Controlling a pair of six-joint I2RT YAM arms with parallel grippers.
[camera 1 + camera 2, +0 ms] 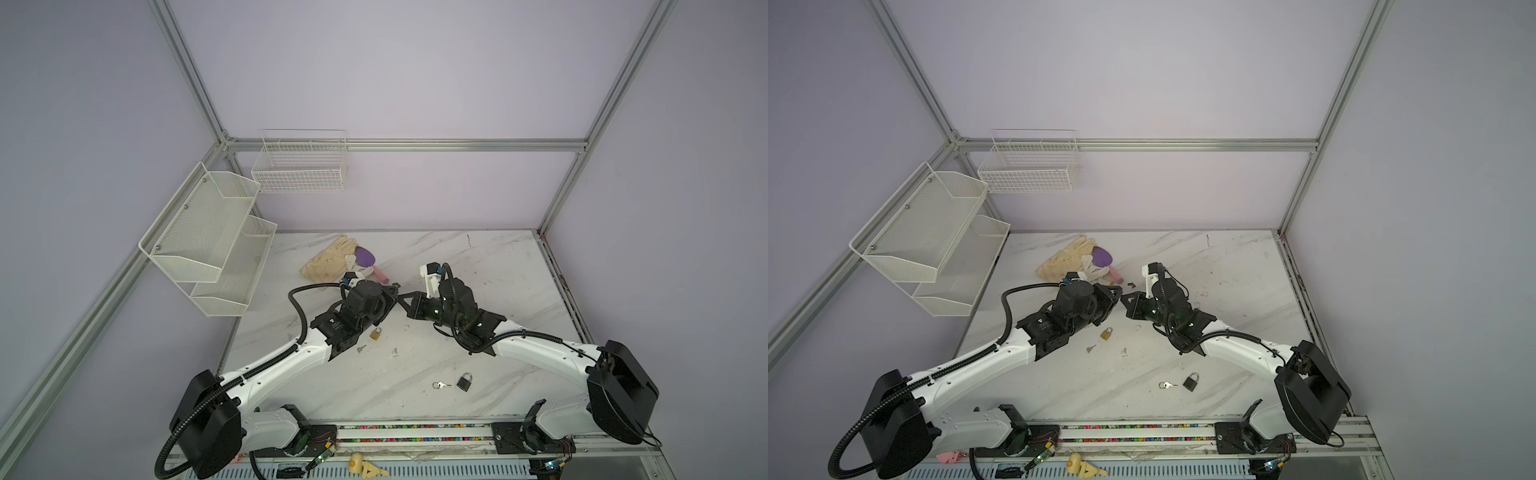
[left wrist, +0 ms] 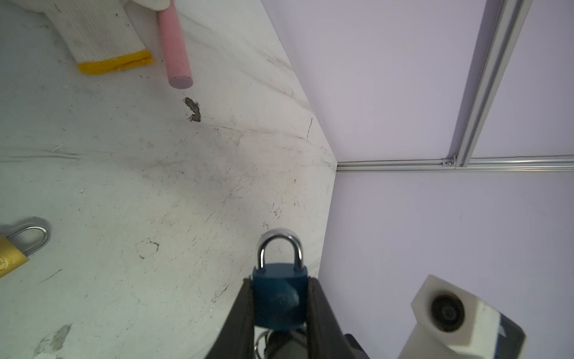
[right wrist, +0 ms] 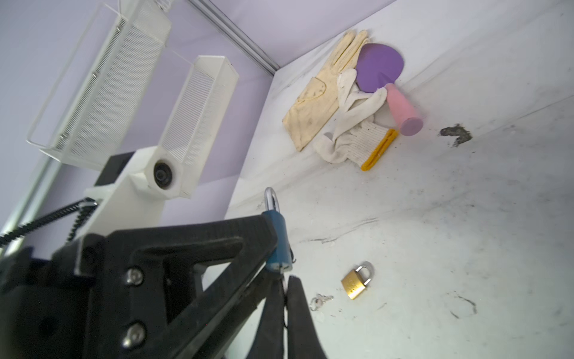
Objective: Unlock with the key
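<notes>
- Blue padlock [image 2: 276, 301]: dark blue body with a round raised mark on its face. The silver shackle has both legs seated in the body.
- It is held clear of the marble-look table [image 1: 498, 270], at the middle of both top views where the two grippers meet. It is too small to pick out there.
- Left gripper [image 2: 280, 281]: the black fingers clamp the two sides of the body, and the shackle sticks out past the fingertips.
- Key [image 3: 283, 275]: a thin silver sliver meeting the base of the lock. How far it sits in the keyhole cannot be told.
- Right gripper [image 3: 284, 283]: the fingers are pinched tight together on the key.
- Brass padlock [image 1: 376, 333]: lies on the table just below the left gripper in a top view, with a small key [image 1: 361, 349] near it.
- Black padlock [image 1: 464, 381]: lower right of centre, with ringed keys [image 1: 440, 385] just beside it.
- Gloves [image 1: 328, 259] and a purple paddle [image 1: 365, 256] with a pink handle lie above the left gripper, near the far edge of the table.
</notes>
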